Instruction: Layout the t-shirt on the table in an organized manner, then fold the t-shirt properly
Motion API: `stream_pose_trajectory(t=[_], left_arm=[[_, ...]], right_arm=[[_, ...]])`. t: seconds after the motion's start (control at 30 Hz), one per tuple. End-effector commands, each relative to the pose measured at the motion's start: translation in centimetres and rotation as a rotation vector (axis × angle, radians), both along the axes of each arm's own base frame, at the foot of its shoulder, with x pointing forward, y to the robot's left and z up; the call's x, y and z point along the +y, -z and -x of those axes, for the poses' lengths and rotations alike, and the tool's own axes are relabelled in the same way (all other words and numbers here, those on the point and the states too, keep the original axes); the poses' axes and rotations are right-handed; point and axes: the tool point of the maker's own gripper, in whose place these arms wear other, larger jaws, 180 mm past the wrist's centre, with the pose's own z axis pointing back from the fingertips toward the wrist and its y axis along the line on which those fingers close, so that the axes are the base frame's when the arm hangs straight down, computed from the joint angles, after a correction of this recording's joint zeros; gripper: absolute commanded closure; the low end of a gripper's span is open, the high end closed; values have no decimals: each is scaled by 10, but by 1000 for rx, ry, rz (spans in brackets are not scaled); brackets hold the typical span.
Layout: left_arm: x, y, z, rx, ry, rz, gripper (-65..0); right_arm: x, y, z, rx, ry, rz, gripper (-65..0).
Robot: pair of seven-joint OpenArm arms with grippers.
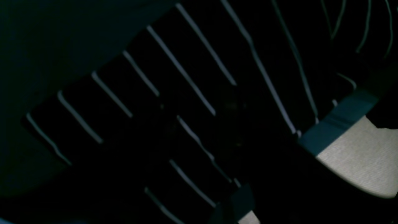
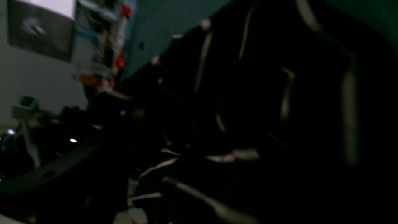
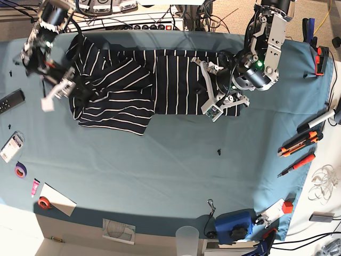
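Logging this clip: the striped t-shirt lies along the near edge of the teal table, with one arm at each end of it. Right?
Not quite. The t-shirt lies along the far edge of the table, up by the arm bases, not the near edge; the base view shows it. One arm does sit at each end.

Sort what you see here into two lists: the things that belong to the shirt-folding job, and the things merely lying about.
Part of the job: t-shirt; table; left gripper; right gripper.

Lying about: utility knife; red screwdriver; marker; tape rolls; plastic cup; remote.
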Motion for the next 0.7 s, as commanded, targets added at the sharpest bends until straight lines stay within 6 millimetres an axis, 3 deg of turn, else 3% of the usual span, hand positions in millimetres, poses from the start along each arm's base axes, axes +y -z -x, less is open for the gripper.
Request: stream_pose_trajectory(t=[0.0,0.2,0.33,0.47,0.67], left_arm=[[-3,-10,-5,-37,1,24,-215],[-3,-10,-5,-37,1,24,-215],[-4,-11,-6,-38,1,25,-215],[-4,-11,-6,-42,0,29,-215],[-4,-11,-6,-42,0,29,-215]], right_arm=[[3,-7,-6,-27,-14,3,-376],[17,5,-2,18,-80,39,-351],[13,19,5,71,-101,111,-134],[10,26,8,97,-109,147,-14],[8,24,8,93,-115,173,0]])
